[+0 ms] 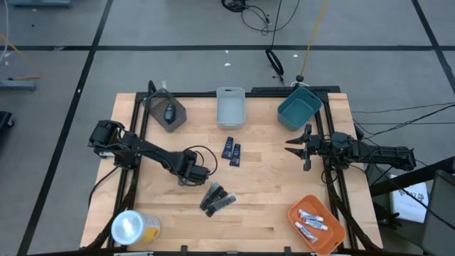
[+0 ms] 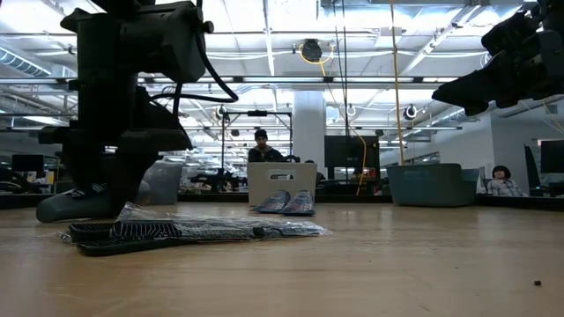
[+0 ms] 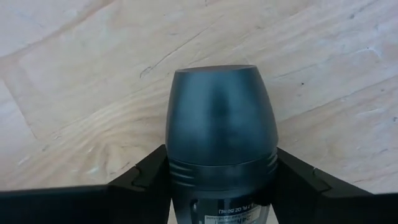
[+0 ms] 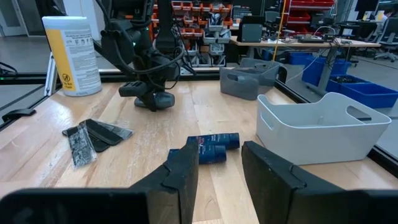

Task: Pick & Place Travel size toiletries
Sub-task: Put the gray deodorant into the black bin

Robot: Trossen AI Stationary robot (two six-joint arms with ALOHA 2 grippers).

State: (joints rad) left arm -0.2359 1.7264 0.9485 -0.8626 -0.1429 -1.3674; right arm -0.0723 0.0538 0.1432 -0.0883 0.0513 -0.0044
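A dark grey oval piece (image 3: pixel 221 118) lies on the wooden table left of centre, between the fingers of my left gripper (image 1: pixel 188 171), which points down over it. It also shows under that gripper in the low view (image 2: pixel 66 207) and the right wrist view (image 4: pixel 155 99). Two dark blue packets (image 1: pixel 231 151) lie mid-table. Black sticks in clear wrap (image 1: pixel 217 199) lie nearer the front. Silvery tubes (image 1: pixel 311 222) lie in an orange bin (image 1: pixel 334 238). Another dark oval piece (image 1: pixel 169 112) sits in a dark grey bin (image 1: pixel 178 119). My right gripper (image 1: pixel 293 147) hovers open at the right, holding nothing. My left gripper pinches the oval piece between its two fingers (image 3: pixel 149 180), one on each side at the ribbed band (image 3: pixel 186 167) below the domed end. The fingers come from above, pointing down, and lie across the piece. The piece lies on the table (image 2: pixel 53 211).
A light grey bin (image 1: pixel 229 117) and a teal bin (image 1: pixel 298 117) stand at the far edge. A yellow roll with a white top (image 1: pixel 134 227) stands at the near left corner. Bare wood lies between the packets and the right arm. People sit in the room beyond the table.
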